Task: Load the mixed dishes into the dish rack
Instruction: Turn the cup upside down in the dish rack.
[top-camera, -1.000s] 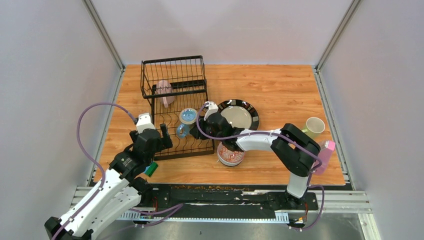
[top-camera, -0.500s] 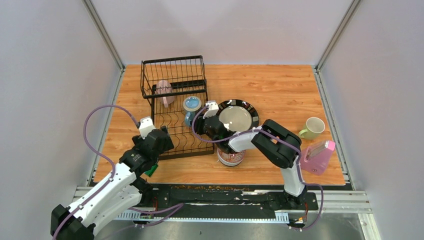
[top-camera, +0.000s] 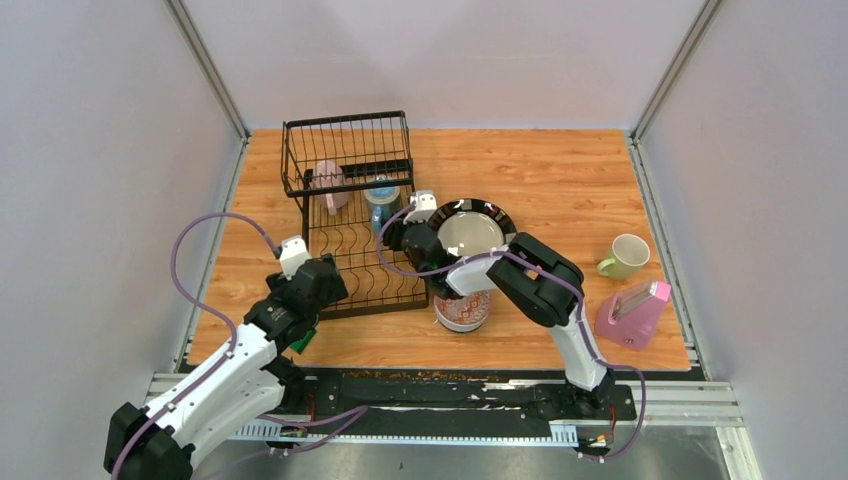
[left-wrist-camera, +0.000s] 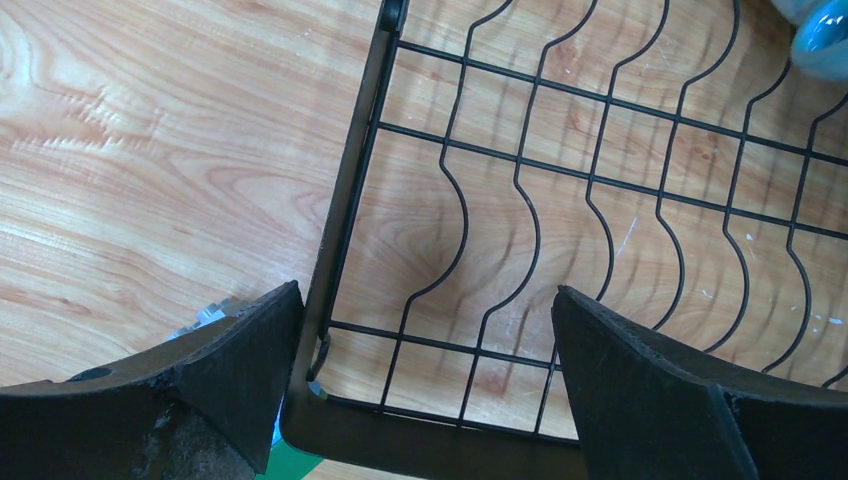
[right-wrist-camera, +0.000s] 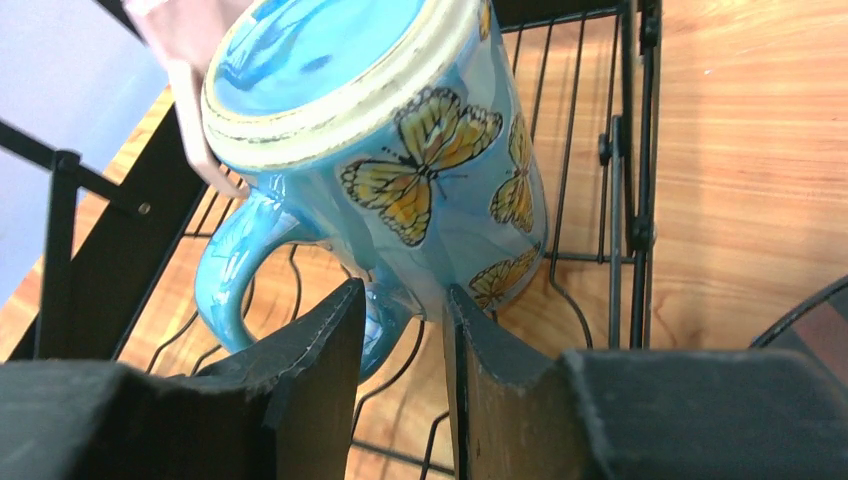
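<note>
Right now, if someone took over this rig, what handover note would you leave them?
Left gripper: jaws open, empty, over the dish rack's near-left corner.
Right gripper: jaws part open and empty, pushing the blue butterfly mug, base up on the rack's lower wires.
Done: pink mug is in the rack.
Left: finish pushing the butterfly mug into place, then load the black-rimmed plate, patterned bowl and green mug, all on the table.

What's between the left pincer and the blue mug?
Between left pincer and blue mug: only the dish rack's bare slotted wires, shown in the left wrist view.
</note>
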